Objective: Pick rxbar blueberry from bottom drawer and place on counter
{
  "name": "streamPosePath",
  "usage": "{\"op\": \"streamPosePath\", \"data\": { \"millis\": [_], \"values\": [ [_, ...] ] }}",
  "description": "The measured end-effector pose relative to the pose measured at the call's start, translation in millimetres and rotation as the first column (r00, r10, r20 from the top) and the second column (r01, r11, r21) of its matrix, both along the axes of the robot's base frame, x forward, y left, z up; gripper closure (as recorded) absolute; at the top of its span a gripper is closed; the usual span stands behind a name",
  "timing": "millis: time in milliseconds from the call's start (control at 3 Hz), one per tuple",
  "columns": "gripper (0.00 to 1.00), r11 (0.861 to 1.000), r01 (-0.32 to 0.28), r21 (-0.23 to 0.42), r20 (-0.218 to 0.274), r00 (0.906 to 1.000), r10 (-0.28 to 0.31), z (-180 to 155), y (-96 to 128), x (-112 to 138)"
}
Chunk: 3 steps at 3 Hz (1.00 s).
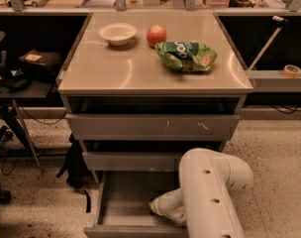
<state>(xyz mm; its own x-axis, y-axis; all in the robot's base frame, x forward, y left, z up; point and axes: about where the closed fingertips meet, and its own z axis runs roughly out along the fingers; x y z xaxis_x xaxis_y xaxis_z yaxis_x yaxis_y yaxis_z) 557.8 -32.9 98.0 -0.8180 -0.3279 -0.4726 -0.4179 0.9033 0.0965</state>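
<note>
The bottom drawer (pixel 125 202) is pulled open at the foot of the cabinet, and the left part of its plain floor shows. My white arm (pixel 210 197) bends down into it from the right. The gripper (pixel 158 207) is low inside the drawer, near the middle of its floor, largely covered by the wrist. A small dark patch shows at the gripper's tip; I cannot tell whether it is the rxbar blueberry. The bar is otherwise hidden. The counter (pixel 116 68) is the glossy beige cabinet top above.
On the counter stand a white bowl (pixel 118 33), a red apple (pixel 156 35) and a green chip bag (pixel 186 56). Two closed drawer fronts (pixel 150 127) sit above the open drawer. A dark stand with cables (pixel 22 83) is at the left. A tape roll (pixel 291 70) lies on the right ledge.
</note>
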Motion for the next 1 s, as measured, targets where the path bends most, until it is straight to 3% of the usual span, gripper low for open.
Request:
{"op": "streamPosePath", "data": {
  "millis": [667, 1000],
  "values": [
    [1.0, 1.0, 0.0, 0.0, 0.0, 1.0, 0.0, 10, 0, 0],
    [1.0, 0.999, 0.026, -0.023, 0.035, 0.9991, -0.025, 18, -1, -2]
  ]
}}
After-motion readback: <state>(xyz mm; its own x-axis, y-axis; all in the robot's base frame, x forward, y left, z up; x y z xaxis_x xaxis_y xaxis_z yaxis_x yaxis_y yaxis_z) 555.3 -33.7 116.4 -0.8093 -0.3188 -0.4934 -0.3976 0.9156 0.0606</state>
